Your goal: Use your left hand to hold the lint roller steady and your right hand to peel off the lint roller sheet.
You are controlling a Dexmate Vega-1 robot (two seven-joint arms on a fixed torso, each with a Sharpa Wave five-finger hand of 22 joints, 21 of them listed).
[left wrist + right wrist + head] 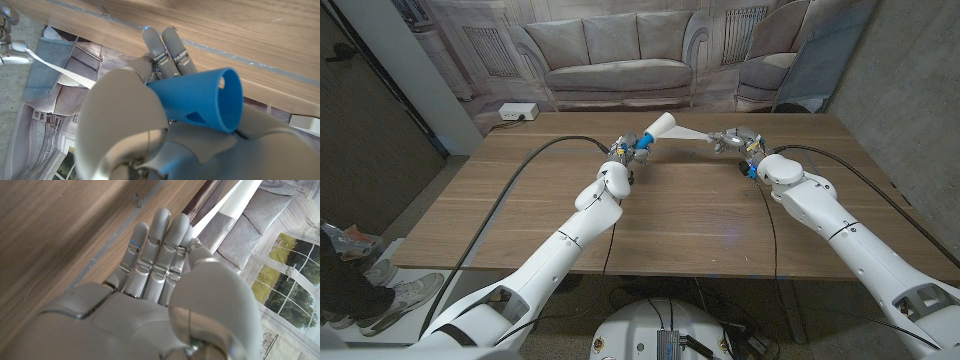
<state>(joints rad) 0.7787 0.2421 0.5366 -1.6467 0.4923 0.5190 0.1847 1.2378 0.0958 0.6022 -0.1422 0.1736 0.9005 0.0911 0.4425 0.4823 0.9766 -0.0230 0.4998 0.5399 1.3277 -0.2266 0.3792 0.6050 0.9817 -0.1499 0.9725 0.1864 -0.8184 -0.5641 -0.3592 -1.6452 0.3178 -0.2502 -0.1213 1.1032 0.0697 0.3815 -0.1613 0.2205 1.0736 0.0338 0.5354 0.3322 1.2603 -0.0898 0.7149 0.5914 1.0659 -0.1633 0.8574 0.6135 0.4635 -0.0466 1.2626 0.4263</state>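
Closest to the camera, both arms come in from the bottom corners of the head view and reach across the wooden tabletop (690,215) toward its far side. The left robot hand (621,152) is wrapped around the blue handle (200,100) of the lint roller (655,130), which is held up off the tabletop and tilted, white roll end pointing away and to the right. In the left wrist view the handle's open hollow end sticks out past the palm, but the roll itself is blocked by the hand.

A bit further right, the right robot hand (735,142) is pinching the end of the peeled sheet (695,135), a thin white strip stretched between the roll and the fingers. The exact pinch spot is too small to make out in the head view, and in the right wrist view the fingers (160,245) lie close together with the sheet (225,205) running past behind them.

Past the tabletop's far edge there's a printed backdrop of a sofa (615,55).
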